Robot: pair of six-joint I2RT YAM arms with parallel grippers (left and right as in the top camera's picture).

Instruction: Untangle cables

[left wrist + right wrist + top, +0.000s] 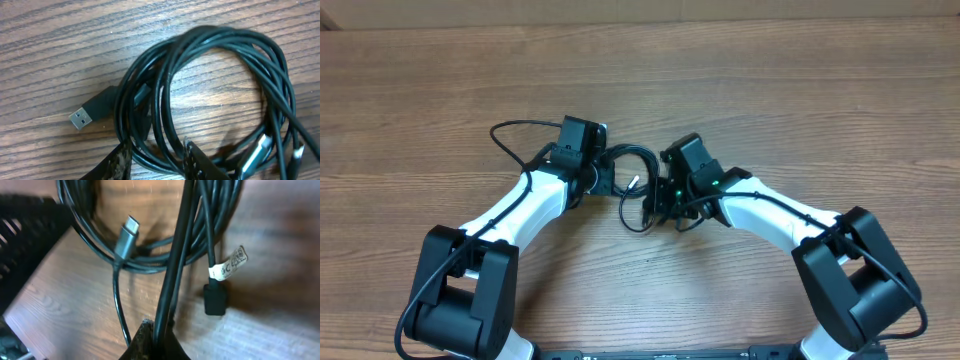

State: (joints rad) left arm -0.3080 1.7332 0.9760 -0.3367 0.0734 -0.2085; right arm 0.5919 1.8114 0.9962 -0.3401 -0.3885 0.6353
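The cables (638,186) lie as a small black coil on the wooden table between my two grippers. In the left wrist view the coil (220,45) fills the frame, with a black USB plug (83,118) sticking out left and a silver plug tip (256,154) at lower right. My left gripper (159,164) is part open, with several strands of the coil's near edge between its fingers. My right gripper (159,341) is shut on one black strand (175,265) that runs up from its tips. A grey plug (127,234) and a black plug (215,299) with a white label lie beside that strand.
Bare wooden tabletop (780,90) shows above and below the coil in the overhead view. A thin black wire (510,135) loops out beside the left wrist. Both arm bases (460,300) stand at the near edge. The left gripper's dark body (25,245) shows at the right wrist view's left side.
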